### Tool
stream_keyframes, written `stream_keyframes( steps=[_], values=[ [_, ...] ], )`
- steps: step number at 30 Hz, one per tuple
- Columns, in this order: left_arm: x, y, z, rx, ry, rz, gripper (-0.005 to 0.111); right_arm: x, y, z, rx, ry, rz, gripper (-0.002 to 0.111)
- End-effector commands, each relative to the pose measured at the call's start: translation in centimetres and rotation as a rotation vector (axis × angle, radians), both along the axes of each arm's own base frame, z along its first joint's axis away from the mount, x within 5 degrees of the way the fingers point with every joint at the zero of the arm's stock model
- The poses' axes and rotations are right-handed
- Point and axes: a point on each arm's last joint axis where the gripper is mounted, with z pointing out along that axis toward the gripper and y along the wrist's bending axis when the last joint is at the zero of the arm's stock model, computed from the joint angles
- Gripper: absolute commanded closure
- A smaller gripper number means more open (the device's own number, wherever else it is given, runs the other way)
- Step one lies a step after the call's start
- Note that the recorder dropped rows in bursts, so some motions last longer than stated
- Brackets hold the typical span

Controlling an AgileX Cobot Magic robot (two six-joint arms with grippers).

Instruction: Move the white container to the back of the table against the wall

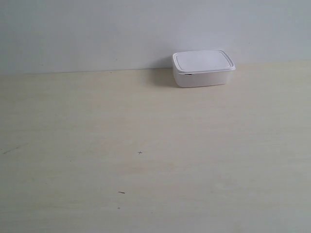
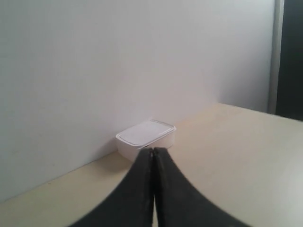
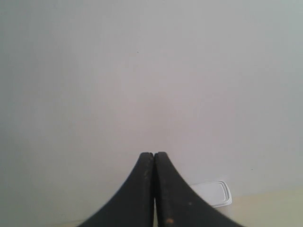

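Note:
The white container (image 1: 203, 68) stands with its lid on at the back of the table (image 1: 146, 155), against the wall (image 1: 97, 34). Neither arm shows in the exterior view. In the left wrist view the container (image 2: 144, 140) sits by the wall beyond my left gripper (image 2: 154, 150), whose black fingers are pressed together with nothing between them. My right gripper (image 3: 154, 154) is shut and empty too, well away from the container (image 3: 213, 194), which peeks out behind one finger.
A few small dark specks (image 1: 140, 153) mark the tabletop. A dark vertical panel (image 2: 289, 56) stands past the wall's end in the left wrist view, near the table's far corner.

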Motion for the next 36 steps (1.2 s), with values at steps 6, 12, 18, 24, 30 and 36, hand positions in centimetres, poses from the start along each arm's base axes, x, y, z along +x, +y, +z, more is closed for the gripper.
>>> stream_keyframes(
  steps=[6,12,18,24,30,36],
  values=[
    [-2.6,2.2,-3.8,-0.076,-0.076,0.072,0.107,0.1,0.0,-0.1,0.001,0.005,0.004,0.108],
    [-3.3,3.1,-3.7,-0.066,-0.167,0.161,0.107,0.0,0.0,0.0,0.003,-0.003,0.004,0.108],
    [-4.1,3.8,-3.4,-0.036,-0.307,0.263,0.107,1.2,-0.3,-1.7,-0.241,-0.085,-0.117,0.108],
    [-3.9,4.1,-4.8,0.073,-0.305,0.344,0.107,2.9,0.2,-5.7,-0.268,-0.051,-0.094,0.108],
    [-3.4,4.0,-6.6,0.096,-0.250,0.339,0.107,3.7,0.4,-8.7,-0.272,0.021,-0.077,0.108],
    [-3.1,3.9,-8.0,0.114,-0.205,0.334,0.107,4.0,0.4,-10.3,-0.282,0.067,-0.070,0.108]
  ],
)
